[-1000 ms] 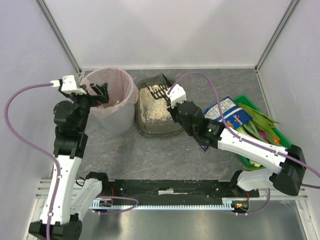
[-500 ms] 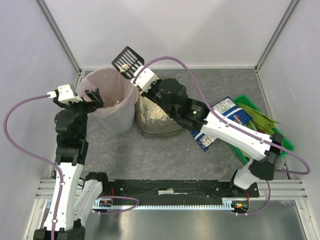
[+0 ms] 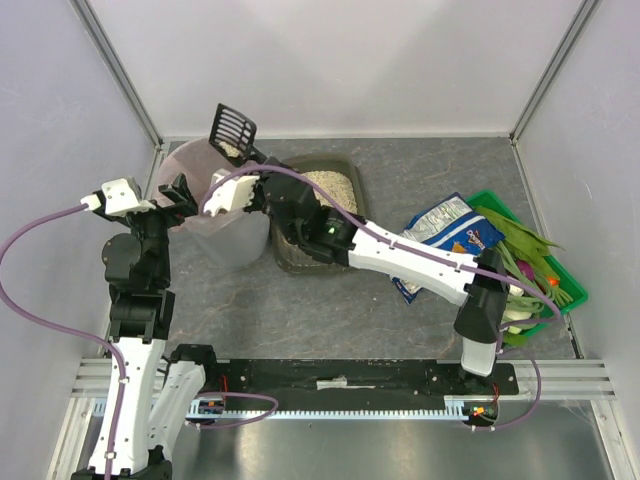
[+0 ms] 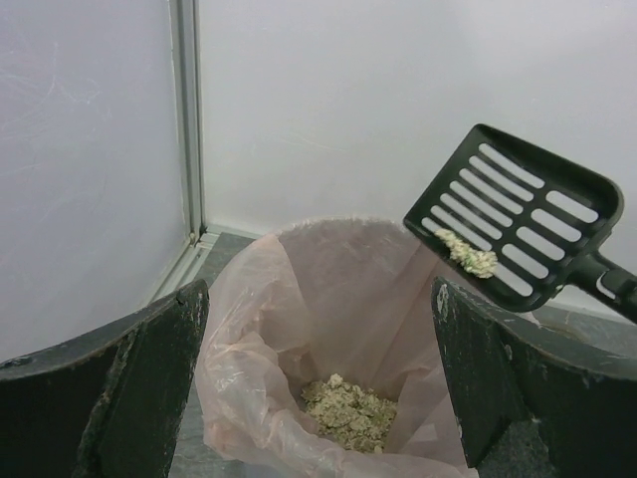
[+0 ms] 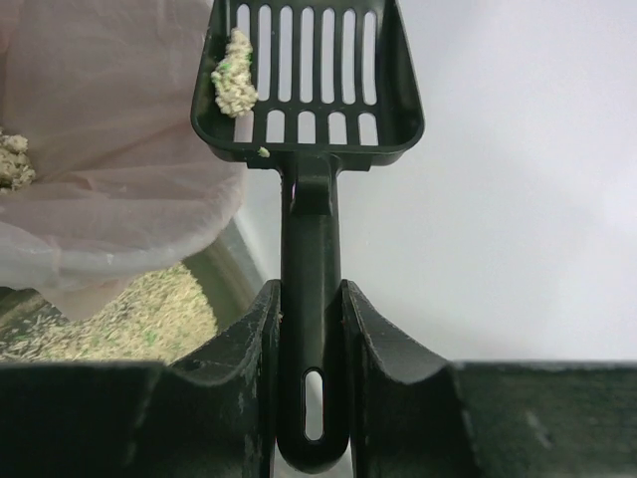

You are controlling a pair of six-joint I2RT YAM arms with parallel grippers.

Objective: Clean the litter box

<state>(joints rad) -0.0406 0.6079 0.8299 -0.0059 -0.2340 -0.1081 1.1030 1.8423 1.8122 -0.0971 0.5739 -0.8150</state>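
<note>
1. The box (image 3: 296, 262) sits mid-table towards the back, just right of the bin (image 3: 240, 245). It holds pale granules, and your right arm stretches across it.
2. The scoop (image 3: 232, 127) has changed most. 1 second ago its blade was down in the box's far end. Now it is raised clear, up by the bin's far rim.
3. 1 pale clump (image 5: 235, 85) rides in a corner of the slotted blade. That suggests the sifting pass worked and loose litter fell through.
4. Your right gripper (image 5: 311, 299) pinches the scoop's handle, its fingers pressed against both sides.
5. The bin's pink liner already has clumps at the bottom. This clump has not been dropped yet, so tipping looks like your next step.
6. Your left gripper (image 4: 318, 299) has its fingers spread wide and holds nothing. It faces the bin's mouth from the near side and has only drifted a little in the last second.
7. From the left wrist, the blade seems towards the bin's far right edge rather than over its middle. Carry it further over before tipping, or the clump may miss.
8. The crate (image 3: 540, 260) and bag (image 3: 450, 225) lie off to the right, unchanged.
</note>
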